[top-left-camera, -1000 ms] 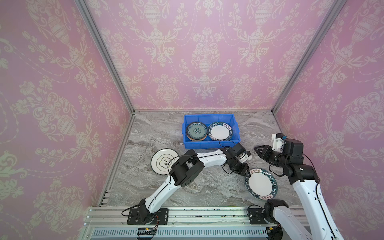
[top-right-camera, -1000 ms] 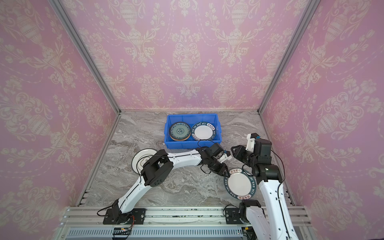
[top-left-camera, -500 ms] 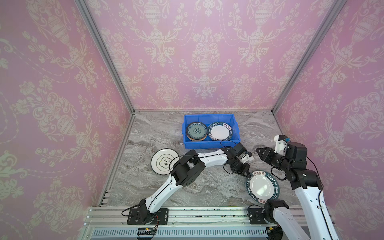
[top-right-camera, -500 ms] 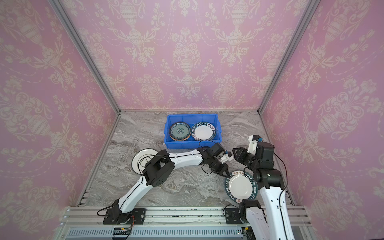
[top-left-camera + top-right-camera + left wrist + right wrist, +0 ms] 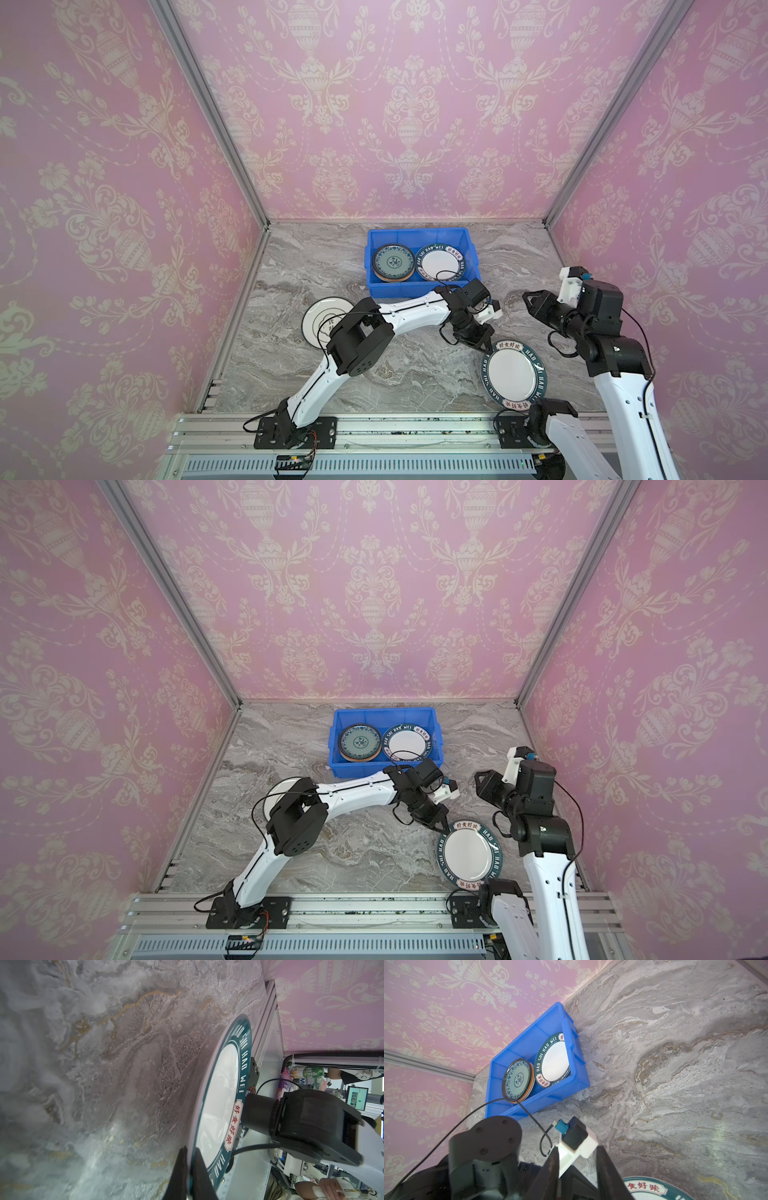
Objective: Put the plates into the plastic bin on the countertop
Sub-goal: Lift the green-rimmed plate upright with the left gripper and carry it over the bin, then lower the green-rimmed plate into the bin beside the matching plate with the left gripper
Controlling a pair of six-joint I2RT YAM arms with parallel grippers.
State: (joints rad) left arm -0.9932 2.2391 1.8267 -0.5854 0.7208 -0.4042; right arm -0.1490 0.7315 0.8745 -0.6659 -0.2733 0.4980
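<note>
Left wrist view: the far-left rim of the lettered plate [image 5: 218, 1105] is pinched by the left gripper [image 5: 190, 1151], at the near right of the countertop [image 5: 316, 266]. The right gripper [image 5: 531, 301] is held spread and empty, just beyond that plate. The blue bin [image 5: 424, 231] is seen far centre, a teal plate [image 5: 392, 262] inside.

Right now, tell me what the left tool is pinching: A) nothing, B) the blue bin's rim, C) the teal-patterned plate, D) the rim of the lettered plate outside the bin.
D: the left wrist view shows the left tool closed on the dark rim of the lettered plate.
</note>
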